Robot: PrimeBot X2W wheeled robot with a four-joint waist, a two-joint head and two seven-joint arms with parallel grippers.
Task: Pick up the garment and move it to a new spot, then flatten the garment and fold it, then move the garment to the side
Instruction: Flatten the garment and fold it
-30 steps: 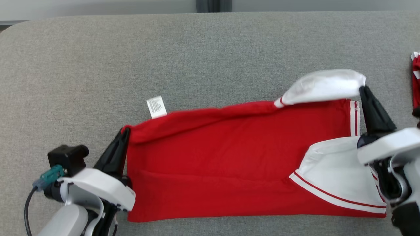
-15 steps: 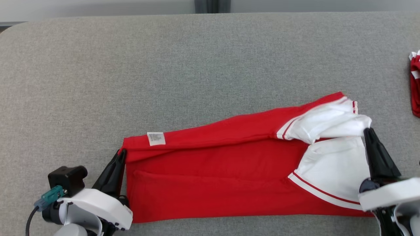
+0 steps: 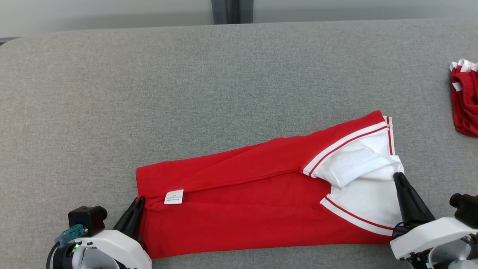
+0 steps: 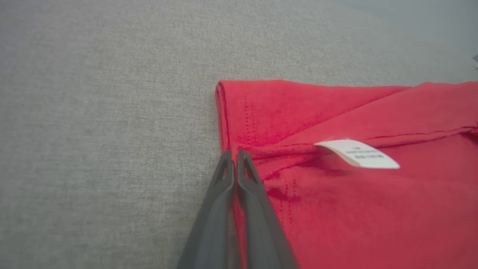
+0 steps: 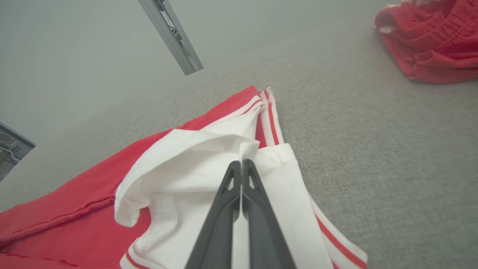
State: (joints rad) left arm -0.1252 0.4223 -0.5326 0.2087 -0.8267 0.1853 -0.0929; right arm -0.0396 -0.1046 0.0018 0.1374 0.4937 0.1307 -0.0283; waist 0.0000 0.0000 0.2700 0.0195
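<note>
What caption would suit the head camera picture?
Folded red garment pinched by left gripper and right gripper on a grey table.

The garment is a red tee with white sleeves edged in red stripes. It's folded lengthwise into a long strip, lying mostly flat and a bit skewed on the grey cloth surface, little white care tag facing up near one end.

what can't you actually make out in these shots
Print on the small white care label: too small in the head view, blurred in the left wrist view.
Crumpled red and white cloth pile: cut off by the head view's right edge.
Lower layers of the folded red shirt with white striped sleeves: covered by its own top layer in every view.
</note>
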